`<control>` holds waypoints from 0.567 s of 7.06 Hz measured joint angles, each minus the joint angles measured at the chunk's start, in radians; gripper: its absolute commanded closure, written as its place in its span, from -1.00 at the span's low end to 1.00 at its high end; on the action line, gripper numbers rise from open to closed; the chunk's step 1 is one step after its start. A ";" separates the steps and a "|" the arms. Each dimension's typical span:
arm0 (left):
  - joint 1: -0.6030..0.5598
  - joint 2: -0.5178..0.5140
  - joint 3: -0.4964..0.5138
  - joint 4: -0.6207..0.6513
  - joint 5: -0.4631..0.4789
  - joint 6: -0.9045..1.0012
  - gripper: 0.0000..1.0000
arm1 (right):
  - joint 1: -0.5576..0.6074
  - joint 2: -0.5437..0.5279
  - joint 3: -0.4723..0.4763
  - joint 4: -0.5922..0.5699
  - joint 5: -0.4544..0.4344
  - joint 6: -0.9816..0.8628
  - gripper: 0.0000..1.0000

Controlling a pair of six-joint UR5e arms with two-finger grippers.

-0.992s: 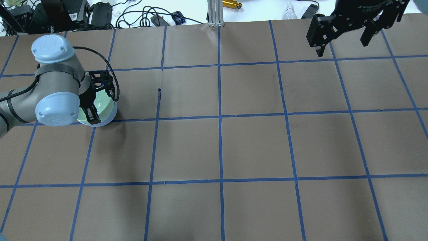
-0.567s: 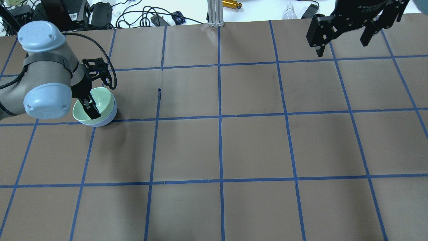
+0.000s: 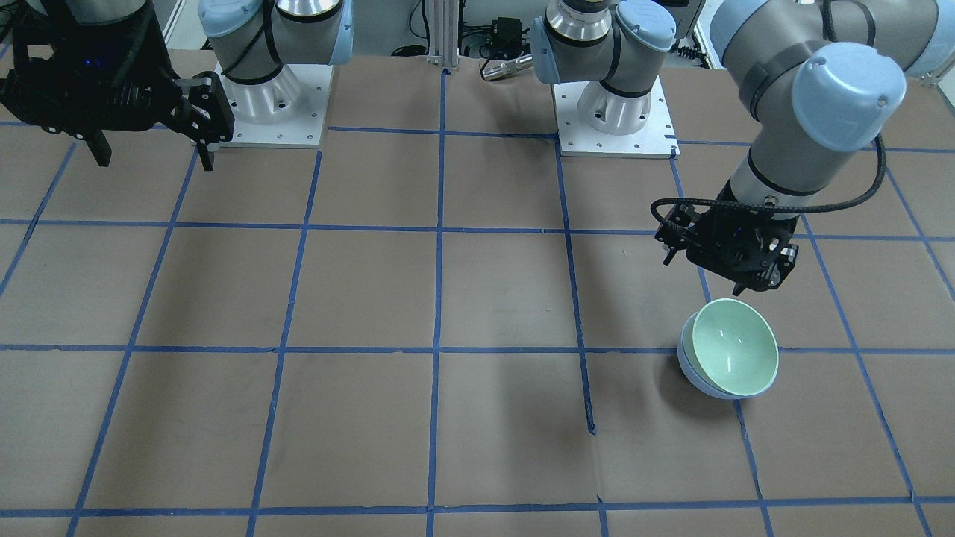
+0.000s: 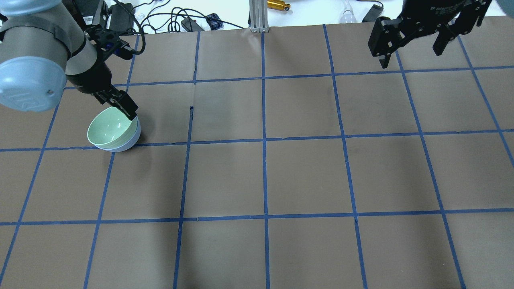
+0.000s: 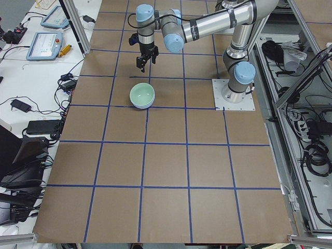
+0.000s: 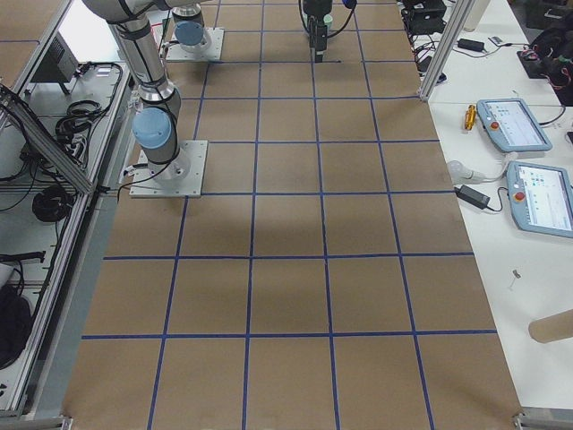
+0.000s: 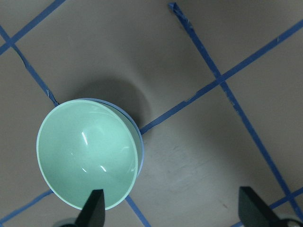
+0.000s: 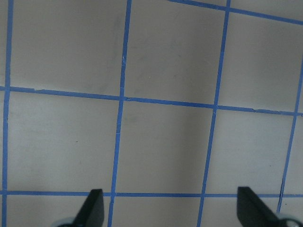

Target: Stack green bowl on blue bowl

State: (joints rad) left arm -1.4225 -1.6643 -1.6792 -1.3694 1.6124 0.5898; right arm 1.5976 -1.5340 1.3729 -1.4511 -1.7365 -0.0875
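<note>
The green bowl [image 4: 110,128] sits nested inside the blue bowl [image 4: 129,143] at the table's left side. Only a sliver of the blue bowl shows around it. Both also show in the front view, the green bowl [image 3: 735,354] in the blue bowl [image 3: 688,371], and in the left wrist view, green bowl [image 7: 87,158] and blue bowl [image 7: 140,149]. My left gripper [image 4: 122,105] is open and empty, above and just beside the bowls, touching neither; it also shows in the left wrist view [image 7: 173,213]. My right gripper [image 4: 411,54] is open and empty, high over the far right of the table.
The table is brown paper with a blue tape grid and a small tear [image 4: 191,110] right of the bowls. Cables and boxes [image 4: 120,16] lie beyond the far edge. The two arm bases [image 3: 612,112] stand at the robot's side.
My left gripper has come off the green bowl's rim, risen and drawn back toward the far left. The green bowl stays in the blue bowl. The right arm has not moved.
</note>
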 measured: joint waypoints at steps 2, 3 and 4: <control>-0.060 0.038 0.089 -0.166 -0.003 -0.295 -1.00 | 0.000 0.000 0.000 0.000 0.000 0.000 -1.00; -0.080 0.059 0.114 -0.212 -0.006 -0.397 -1.00 | 0.001 0.000 0.000 0.000 0.000 0.000 -1.00; -0.098 0.080 0.120 -0.231 -0.010 -0.448 -1.00 | 0.001 0.000 0.000 0.000 0.000 0.000 -1.00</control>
State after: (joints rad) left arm -1.5201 -1.5845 -1.5594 -1.6008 1.6028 0.1420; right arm 1.5983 -1.5340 1.3729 -1.4512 -1.7365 -0.0874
